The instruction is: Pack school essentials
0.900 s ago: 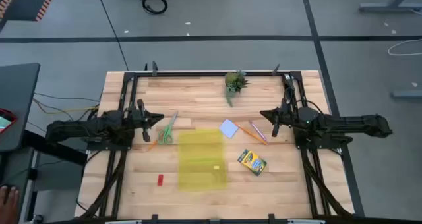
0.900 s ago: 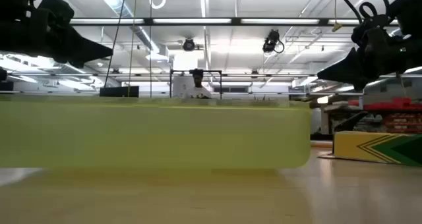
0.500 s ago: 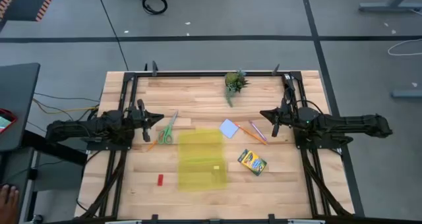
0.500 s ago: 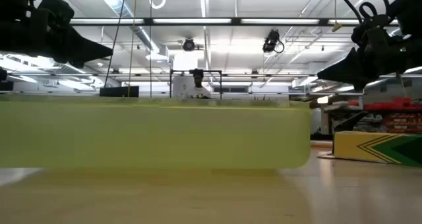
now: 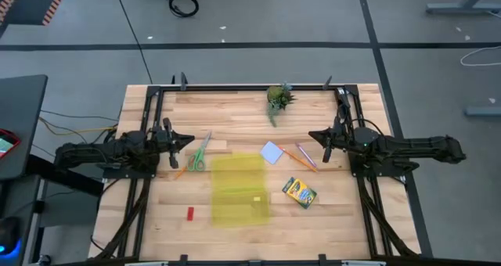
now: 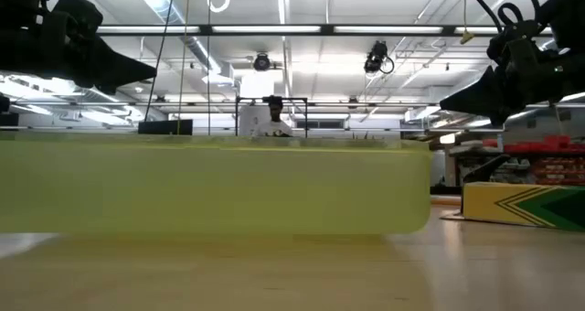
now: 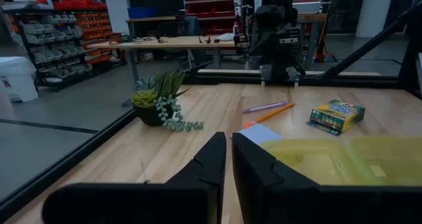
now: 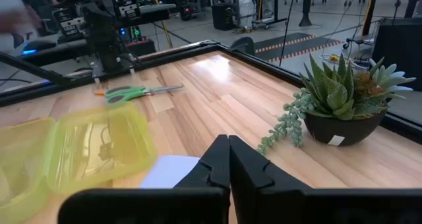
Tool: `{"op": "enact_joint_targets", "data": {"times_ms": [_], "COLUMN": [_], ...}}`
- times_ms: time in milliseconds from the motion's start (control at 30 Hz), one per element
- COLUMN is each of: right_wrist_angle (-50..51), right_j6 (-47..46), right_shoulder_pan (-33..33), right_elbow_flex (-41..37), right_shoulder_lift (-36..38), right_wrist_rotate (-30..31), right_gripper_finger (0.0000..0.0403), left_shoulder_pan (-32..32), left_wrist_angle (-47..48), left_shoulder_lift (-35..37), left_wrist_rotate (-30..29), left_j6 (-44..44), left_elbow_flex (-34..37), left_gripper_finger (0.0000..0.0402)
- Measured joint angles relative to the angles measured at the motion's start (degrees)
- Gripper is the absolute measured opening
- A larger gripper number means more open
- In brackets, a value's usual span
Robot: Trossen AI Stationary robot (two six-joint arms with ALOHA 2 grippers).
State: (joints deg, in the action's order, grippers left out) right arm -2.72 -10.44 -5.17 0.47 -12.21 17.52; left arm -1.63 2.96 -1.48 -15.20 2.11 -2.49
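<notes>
Both grippers [image 5: 174, 138] [image 5: 322, 138] hover empty, seemingly closed, flanking the scissors [image 5: 199, 152].

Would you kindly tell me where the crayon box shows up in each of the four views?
High view: crayon box, right of the yellow case.
Low view: far right edge, beside the case.
Left wrist view: right of centre, beyond the case.
Right wrist view: not in it.
Shared landmark: the yellow case.

Left wrist view: dark left gripper [image 7: 229, 159] fingers nearly together, a narrow gap showing. Ahead on the wooden table [image 7: 198, 118]: small green potted plant [image 7: 160, 105], pale blue square note pad [image 7: 258, 133], translucent yellow rectangular case [image 7: 343, 159], thin orange and purple pencils [image 7: 267, 112], yellow-green crayon box [image 7: 337, 114].
</notes>
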Motion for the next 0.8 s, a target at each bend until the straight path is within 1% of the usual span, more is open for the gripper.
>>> {"op": "enact_joint_targets", "data": {"times_ms": [300, 633, 800], "right_wrist_angle": [0.00, 0.00, 0.00], "right_j6": [0.00, 0.00, 0.00], "right_shoulder_pan": [-0.01, 0.00, 0.00], "right_elbow_flex": [0.00, -0.01, 0.00], "right_shoulder_lift": [0.01, 0.00, 0.01], "right_wrist_rotate": [0.00, 0.00, 0.00], "right_gripper_finger": [0.0008, 0.0008, 0.0008], "left_shoulder_pan": [-0.02, -0.02, -0.02], "left_wrist_angle": [0.00, 0.02, 0.02], "left_shoulder_lift": [0.00, -0.02, -0.02], "left_wrist_rotate": [0.00, 0.00, 0.00], "left_j6": [0.01, 0.01, 0.02], "left_elbow_flex": [-0.01, -0.02, -0.02], "left_gripper_finger": [0.0025, 0.0036, 0.0030]}}
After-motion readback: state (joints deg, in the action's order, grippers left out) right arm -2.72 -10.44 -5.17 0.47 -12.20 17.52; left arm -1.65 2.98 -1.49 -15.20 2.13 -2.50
